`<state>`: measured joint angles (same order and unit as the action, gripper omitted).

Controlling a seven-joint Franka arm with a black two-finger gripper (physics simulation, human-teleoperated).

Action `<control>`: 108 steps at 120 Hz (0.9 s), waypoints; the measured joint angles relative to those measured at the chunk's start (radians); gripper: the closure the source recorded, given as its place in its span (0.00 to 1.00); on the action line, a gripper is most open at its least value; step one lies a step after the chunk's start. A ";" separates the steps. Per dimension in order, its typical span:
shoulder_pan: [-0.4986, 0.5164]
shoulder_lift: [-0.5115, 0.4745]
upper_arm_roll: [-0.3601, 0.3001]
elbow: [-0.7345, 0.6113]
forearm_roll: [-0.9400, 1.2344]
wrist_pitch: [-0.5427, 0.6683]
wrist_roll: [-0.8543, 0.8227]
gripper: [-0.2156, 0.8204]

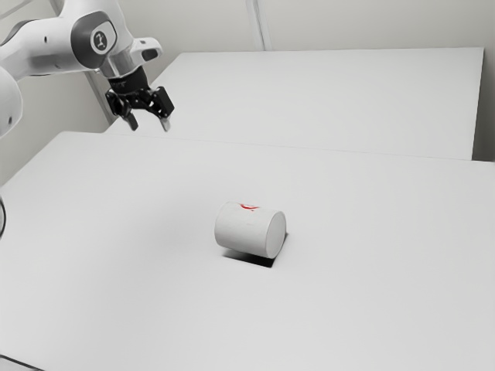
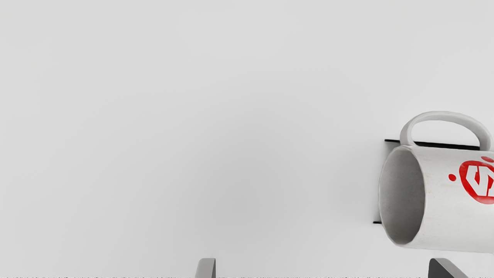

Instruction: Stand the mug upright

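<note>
At the exterior view's left, the arm is brought in from the edge, and the hand is held raised, its two fingers spread apart with nothing clasped between them. Seen from the mug, it is found at about half past ten, well apart. The mug is laid on its side on the desk, near the middle of the exterior view. Its open mouth is turned to about nine o'clock there, its handle is stuck out from the side of the body, and its round base is faced to about three o'clock.

A stiff body is to be expected, probably ceramic, moderately heavy, smooth enough to be slippery and easily chipped if dropped. The round wall could be rolled by a careless nudge, until checked by the handle. A hold is perhaps best taken across the wall near the mouth, or on the rim with one finger inside; the base could then be swung under and set down gently. If only the handle were pinched, the body would likely be twisted by its own weight.
</note>
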<state>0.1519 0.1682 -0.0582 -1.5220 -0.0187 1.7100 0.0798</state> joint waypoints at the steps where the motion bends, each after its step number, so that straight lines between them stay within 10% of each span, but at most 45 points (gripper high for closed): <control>1: 0.000 0.000 0.000 0.000 0.000 -0.001 0.000 0.21; 40: -0.002 -0.008 0.005 -0.047 -0.053 -0.024 -0.004 0.21; 108: 0.081 0.188 0.047 -0.326 -0.886 0.012 0.468 0.21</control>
<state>0.2329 0.3562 -0.0108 -1.8476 -0.9044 1.7216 0.5481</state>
